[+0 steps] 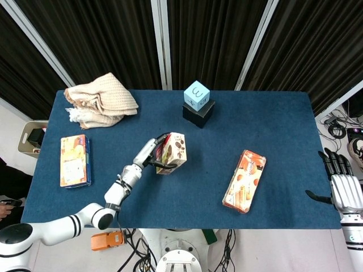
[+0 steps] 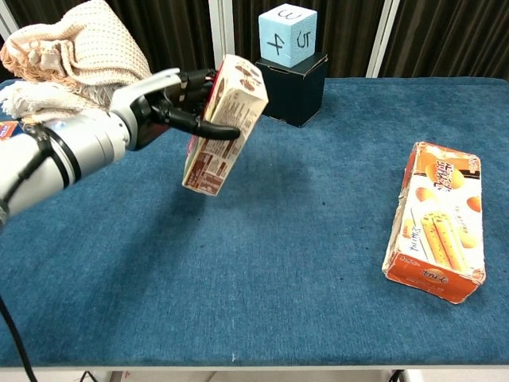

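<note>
Above the middle of the blue table [image 1: 272, 119], my left hand [image 2: 163, 107] grips the brown snack box [image 2: 224, 124], thumb across the printed front, other fingers hidden behind the far side. The box hangs clear of the cloth, tilted, top end leaning toward the black block [image 2: 292, 87]; it sits right of the hand in the chest view. In the head view the same box [image 1: 172, 153] sits at the end of my left forearm. The blue number cube [image 2: 287, 34] rests on the black block, near and behind the box. Beige towel [image 2: 75, 57] lies at the far left corner. An orange biscuit box [image 2: 439, 220] lies flat well to the right. A second flat box [image 1: 75, 160] lies near the left edge. My right hand [image 1: 343, 184] hangs off the right table edge, fingers spread, holding nothing.
</note>
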